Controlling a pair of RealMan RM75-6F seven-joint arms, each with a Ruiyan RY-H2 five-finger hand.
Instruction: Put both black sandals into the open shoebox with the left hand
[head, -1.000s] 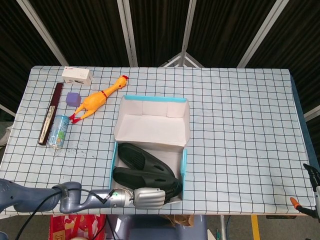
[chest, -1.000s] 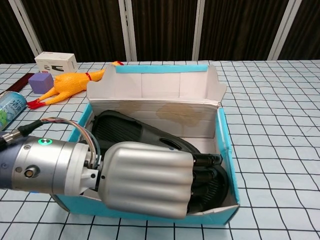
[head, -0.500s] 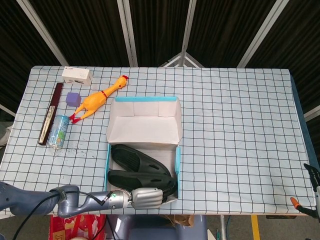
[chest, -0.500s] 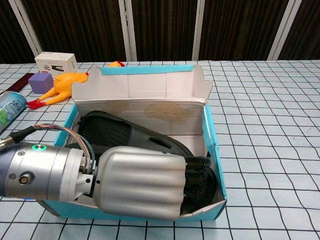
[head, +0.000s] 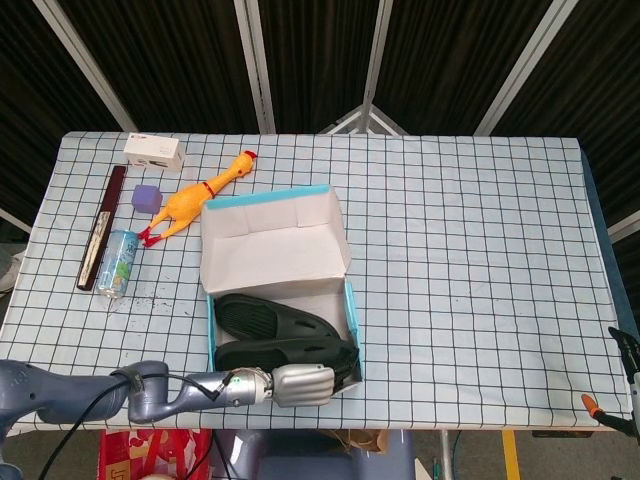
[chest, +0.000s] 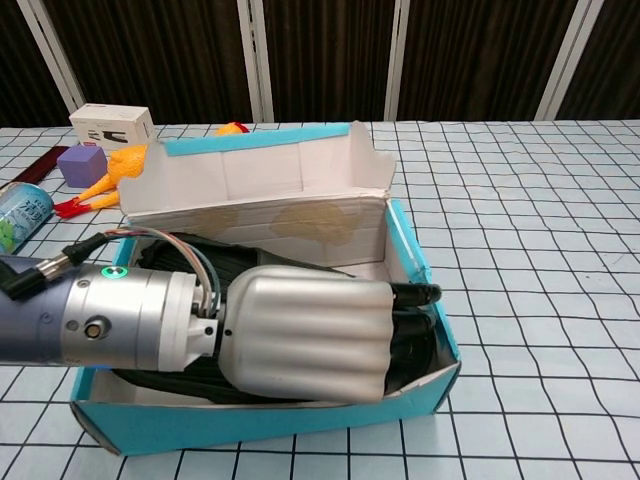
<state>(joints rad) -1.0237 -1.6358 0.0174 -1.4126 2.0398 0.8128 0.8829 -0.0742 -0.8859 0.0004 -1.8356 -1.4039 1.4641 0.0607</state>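
The open teal shoebox (head: 211, 332) sits near the table's front edge, its white lid (head: 275, 245) standing up behind it. Both black sandals lie inside: the far sandal (head: 262, 318) and the near sandal (head: 290, 353) side by side. My left hand (head: 300, 383) reaches over the box's front wall, its fingers curled down around the near sandal. In the chest view the left hand (chest: 310, 335) fills the shoebox (chest: 260, 425) and hides most of the far sandal (chest: 185, 255), in front of the lid (chest: 250, 180). My right hand is at the table's front right corner.
At the back left lie a yellow rubber chicken (head: 195, 198), a purple cube (head: 147, 196), a small white box (head: 154, 152), a drink can (head: 118, 262) and a dark flat bar (head: 103, 226). My right hand, with an orange-tipped finger (head: 600, 408), pokes in at the front right corner.
The shoebox has slid left and turned on the table, with the lid swinging left too. My left hand stayed inside it, curled on the near sandal.
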